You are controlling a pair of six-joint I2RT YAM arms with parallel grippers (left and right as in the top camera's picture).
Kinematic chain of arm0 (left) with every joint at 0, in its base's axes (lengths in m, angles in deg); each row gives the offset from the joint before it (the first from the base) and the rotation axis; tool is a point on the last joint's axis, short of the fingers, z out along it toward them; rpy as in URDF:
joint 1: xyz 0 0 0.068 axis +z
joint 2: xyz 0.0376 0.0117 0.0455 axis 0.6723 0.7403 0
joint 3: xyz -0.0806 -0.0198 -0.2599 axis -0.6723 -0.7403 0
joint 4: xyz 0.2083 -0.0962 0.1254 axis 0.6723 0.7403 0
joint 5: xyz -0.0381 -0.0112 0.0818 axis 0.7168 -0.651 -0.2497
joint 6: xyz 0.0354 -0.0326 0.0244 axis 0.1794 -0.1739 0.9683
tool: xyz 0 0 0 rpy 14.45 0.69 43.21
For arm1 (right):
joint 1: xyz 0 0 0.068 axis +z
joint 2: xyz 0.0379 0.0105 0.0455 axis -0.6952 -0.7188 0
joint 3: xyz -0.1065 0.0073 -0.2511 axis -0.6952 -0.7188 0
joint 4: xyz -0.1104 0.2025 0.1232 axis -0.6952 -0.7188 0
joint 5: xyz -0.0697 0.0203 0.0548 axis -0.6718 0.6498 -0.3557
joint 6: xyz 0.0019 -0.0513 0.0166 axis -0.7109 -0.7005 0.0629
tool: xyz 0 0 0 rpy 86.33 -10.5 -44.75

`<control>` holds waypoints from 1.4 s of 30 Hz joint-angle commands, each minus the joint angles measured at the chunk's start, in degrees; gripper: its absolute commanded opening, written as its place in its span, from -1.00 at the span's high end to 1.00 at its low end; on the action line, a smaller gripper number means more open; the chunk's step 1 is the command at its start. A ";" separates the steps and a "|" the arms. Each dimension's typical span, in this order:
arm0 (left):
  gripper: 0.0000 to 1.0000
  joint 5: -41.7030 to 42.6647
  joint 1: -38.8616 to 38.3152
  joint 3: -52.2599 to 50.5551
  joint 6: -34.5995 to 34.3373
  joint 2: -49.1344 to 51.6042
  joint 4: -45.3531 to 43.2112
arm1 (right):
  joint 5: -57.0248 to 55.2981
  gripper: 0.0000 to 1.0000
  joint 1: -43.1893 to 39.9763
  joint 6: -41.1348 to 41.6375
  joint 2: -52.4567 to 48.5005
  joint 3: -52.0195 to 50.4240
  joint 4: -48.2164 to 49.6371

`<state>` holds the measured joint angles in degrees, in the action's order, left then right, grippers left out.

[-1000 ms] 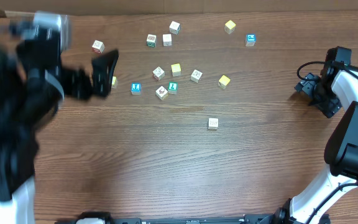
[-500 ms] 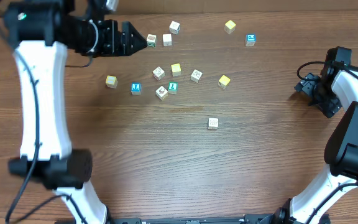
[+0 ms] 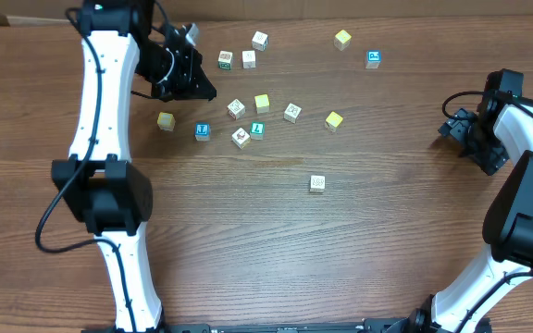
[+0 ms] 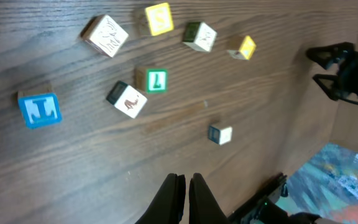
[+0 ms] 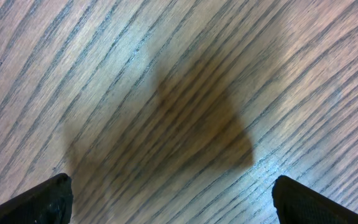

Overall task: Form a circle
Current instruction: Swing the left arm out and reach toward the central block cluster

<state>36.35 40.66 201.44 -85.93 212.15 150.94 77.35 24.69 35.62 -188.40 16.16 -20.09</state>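
Observation:
No circle shows; the small cubes lie loose and scattered across the wooden table (image 3: pixel 248 240). A middle cluster holds a yellow cube (image 3: pixel 262 103), white picture cubes (image 3: pixel 241 138), a green one (image 3: pixel 257 129) and a blue one (image 3: pixel 202 130). My left gripper (image 3: pixel 208 93) hovers at the cluster's back left, shut and holding nothing. In the left wrist view its black fingers (image 4: pixel 183 183) meet above bare wood, with the blue cube (image 4: pixel 40 109) and a white picture cube (image 4: pixel 128 100) ahead. My right gripper (image 3: pixel 452 129) stands open at the far right, over bare wood (image 5: pixel 173 205).
More cubes lie along the back: white ones (image 3: pixel 249 59), a yellow (image 3: pixel 342 39) and a blue (image 3: pixel 373 59). A yellow cube (image 3: pixel 166 120) sits left of the cluster. A lone white cube (image 3: pixel 316 183) lies nearer the front. The left arm (image 3: pixel 100 102) spans the table's left side.
The left arm has swung from the far left to the back of the cube cluster, and its gripper has gone from open to shut on nothing. The right arm has not moved.

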 commanded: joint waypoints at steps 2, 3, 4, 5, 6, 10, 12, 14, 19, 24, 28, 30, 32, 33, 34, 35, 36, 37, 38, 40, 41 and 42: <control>0.92 -0.04 -0.37 1.16 -2.34 3.98 -2.62 | -0.17 -1.00 0.07 0.22 1.55 -0.22 0.15; 0.90 -0.96 -0.37 1.16 -4.57 4.68 -4.22 | -0.15 -1.00 0.07 0.22 1.55 -0.22 0.15; 0.92 -2.56 -0.46 1.16 -7.34 5.20 -5.51 | -0.17 -1.00 0.07 0.22 1.55 -0.22 0.15; 0.92 -5.25 -0.61 1.16 -11.02 5.51 -6.69 | -0.17 -1.00 0.07 0.22 1.55 -0.22 0.15; 0.92 -8.41 -0.76 1.16 -14.58 5.90 -7.58 | -0.17 -1.00 0.07 0.22 1.55 -0.22 0.15; 0.92 -13.03 -1.99 1.18 -18.84 5.95 -9.20 | -0.15 -1.00 0.07 0.22 1.55 -0.22 0.15; 0.92 -13.25 -3.08 1.18 -18.82 5.95 -9.20 | -0.17 -1.00 0.07 0.22 1.55 -0.22 0.15; 0.92 -15.43 -4.39 1.18 -18.82 5.97 -8.63 | -0.17 -1.00 0.07 0.22 1.55 -0.22 0.15; 0.92 -22.34 -8.39 1.11 -18.82 5.97 -3.54 | -0.17 -1.00 0.07 0.22 1.55 -0.22 0.15; 0.92 -29.90 -15.56 0.04 -18.80 5.97 -0.81 | -0.17 -1.00 0.07 0.22 1.55 -0.22 0.15; 0.92 -34.82 -20.63 -2.21 -18.84 5.97 -0.24 | -0.17 -1.00 0.07 0.22 1.55 -0.22 0.15; 0.91 -34.91 -22.75 -4.15 -19.85 5.97 -1.01 | -0.17 -1.00 0.07 0.22 1.55 -0.22 0.15; 0.92 -34.91 -24.83 -6.49 -21.35 5.97 -2.34 | -0.17 -1.00 0.07 0.22 1.55 -0.22 0.15; 0.92 -34.91 -25.64 -7.54 -21.42 5.97 -3.26 | -0.15 -1.00 0.07 0.22 1.55 -0.22 0.15; 0.92 -34.93 -26.58 -8.79 -21.42 5.97 -4.39 | -0.17 -1.00 0.07 0.22 1.55 -0.22 0.15; 0.91 -35.10 -27.41 -10.10 -21.42 5.97 -5.66 | -0.17 -1.00 0.07 0.22 1.55 -0.22 0.15; 0.91 -35.56 -28.09 -11.50 -21.42 5.97 -7.17 | -0.15 -1.00 0.07 0.22 1.55 -0.22 0.15; 0.91 -36.09 -28.68 -12.83 -21.57 5.97 -8.72 | -0.17 -1.00 0.07 0.22 1.55 -0.22 0.15; 0.92 -36.68 -28.98 -13.68 -21.86 5.97 -9.70 | -0.17 -1.00 0.07 0.22 1.55 -0.22 0.15; 0.92 -39.10 -29.20 -15.32 -22.29 5.97 -11.89 | -0.17 -1.00 0.07 0.22 1.55 -0.22 0.15; 0.92 -40.00 -29.20 -15.50 -22.34 5.97 -12.26 | -0.17 -1.00 0.07 0.22 1.55 -0.22 0.15; 0.92 -41.44 -29.16 -15.65 -22.97 5.97 -12.66 | -0.17 -1.00 0.07 0.22 1.55 -0.22 0.15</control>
<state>0.31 11.20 186.75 -106.61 217.81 139.22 77.35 24.69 35.62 -188.40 16.16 -20.11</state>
